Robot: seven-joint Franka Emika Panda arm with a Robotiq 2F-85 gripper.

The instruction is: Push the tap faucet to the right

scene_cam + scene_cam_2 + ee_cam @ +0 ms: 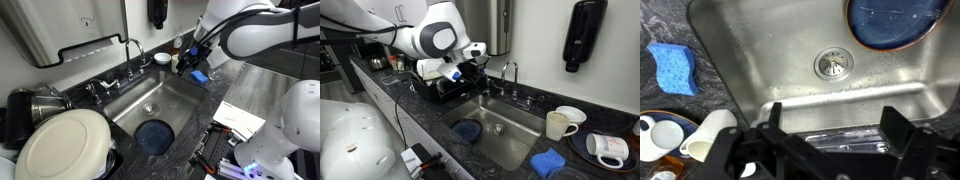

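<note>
The tap faucet (pixel 133 50) is a thin shiny gooseneck spout at the back rim of the steel sink (pixel 178 92); it also shows in the other exterior view (pixel 508 74). My gripper (pixel 472 62) hangs near the middle of the sink's length, close to the faucet and at about spout height. In the wrist view its two dark fingers (pixel 835 135) stand wide apart with nothing between them, looking down into the sink (pixel 760 60). The faucet's base shows at the bottom of the wrist view.
A dark blue plate (pixel 468 130) lies in the sink by the drain (pixel 833 64). A blue sponge (pixel 548 162), a white mug (pixel 558 124) and plates (pixel 62 145) sit at one end of the sink. A dish rack (pixel 430 82) stands under the arm.
</note>
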